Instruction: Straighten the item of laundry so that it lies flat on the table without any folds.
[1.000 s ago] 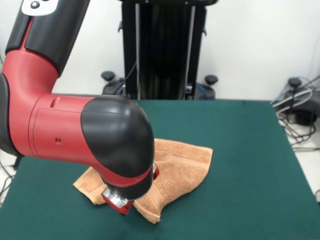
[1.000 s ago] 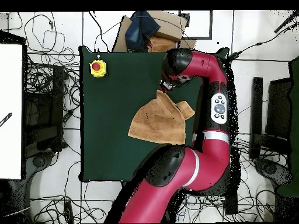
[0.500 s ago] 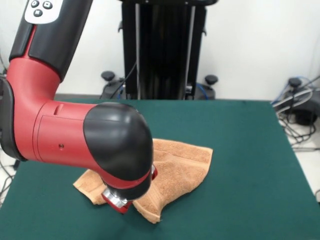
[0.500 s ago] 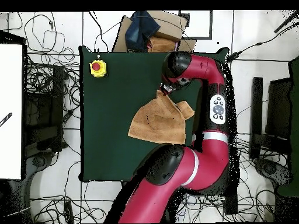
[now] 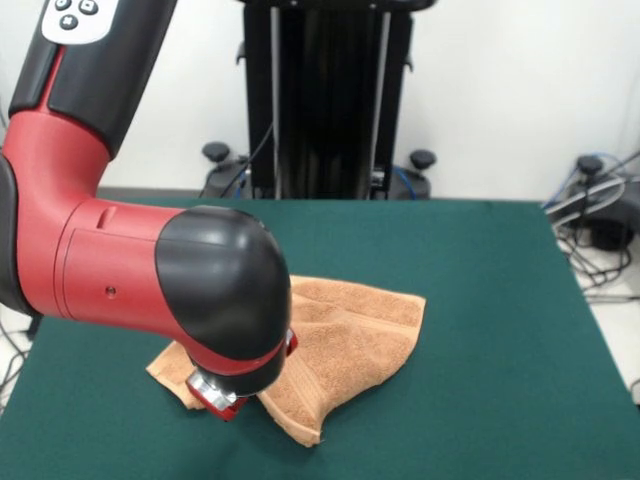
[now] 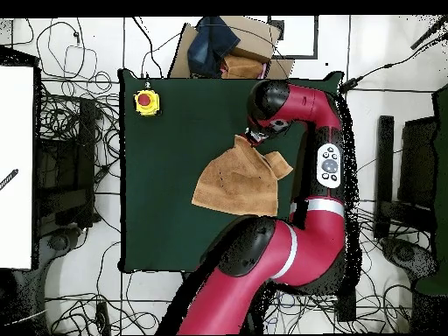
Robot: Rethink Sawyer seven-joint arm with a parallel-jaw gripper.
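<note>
1. We are viewing the towel point(image 5: 345, 345) lying on the green table point(image 5: 500, 330), toward the side of the table nearest the arm's elbow in the overhead view point(image 6: 241, 179).
2. We are observing that the towel is not lying flat: a ridge is running across its upper part in the front view, and one corner is drawn out into a narrow point toward the near table edge.
3. We are locating the gripper point(image 5: 222, 395) at the towel's left part in the front view, low over the cloth; in the overhead view it point(image 6: 255, 137) is sitting at the towel's pointed corner.
4. We are unable to report the state of the jaws: the black wrist housing point(image 5: 222, 295) is partly covering them in the front view, and we cannot tell whether they are spread, pressed together or pinching cloth.
5. We are noting a yellow box with a red button point(image 6: 146, 101) resting at one table corner, well apart from the towel.
</note>
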